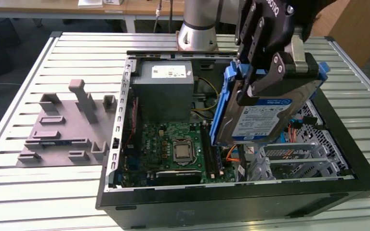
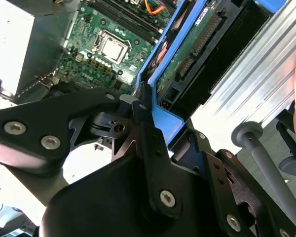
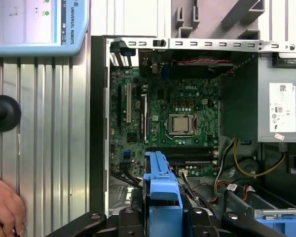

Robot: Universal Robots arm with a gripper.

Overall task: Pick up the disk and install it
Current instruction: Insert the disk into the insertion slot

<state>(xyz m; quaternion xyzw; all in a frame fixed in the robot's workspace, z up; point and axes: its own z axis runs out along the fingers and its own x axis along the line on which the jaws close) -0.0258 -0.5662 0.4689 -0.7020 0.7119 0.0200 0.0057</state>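
One gripper point(image 1: 280, 77): pinched tight on the disk point(image 1: 262, 118) at its upper edge, hanging above the open computer case point(image 1: 236, 204).
Disk: held clear of the case, upright and slightly tilted, label side turned to the exterior camera; poised over the end of the case that holds the drive cage point(image 1: 300, 161), not seated in any bay.
Blue frame point(image 3: 160, 190): running along the disk's edges; in the first wrist view clamped between two black fingers point(image 3: 192, 219), directly over the case interior.
Circuit board point(image 2: 187, 54): green, on the disk's back face, with a connector row, seen in the second wrist view over the case.
Motherboard point(image 1: 172, 144): lying flat on the floor of the case, with a processor socket point(image 1: 183, 150) near the middle.
Power supply point(image 1: 162, 89): grey box with a white sticker, inside the case at the end nearest the arm's base point(image 1: 198, 24).
Grey fixture point(image 1: 69, 127): on the slatted table point(image 1: 18, 192), outside the case, to the exterior view's left of it.
Hand point(image 3: 5, 210): a person's, resting on the table outside the case, apart from its black wall.
Blue-rimmed screen point(image 3: 34, 24): on the table outside the case, on the same side as the hand.
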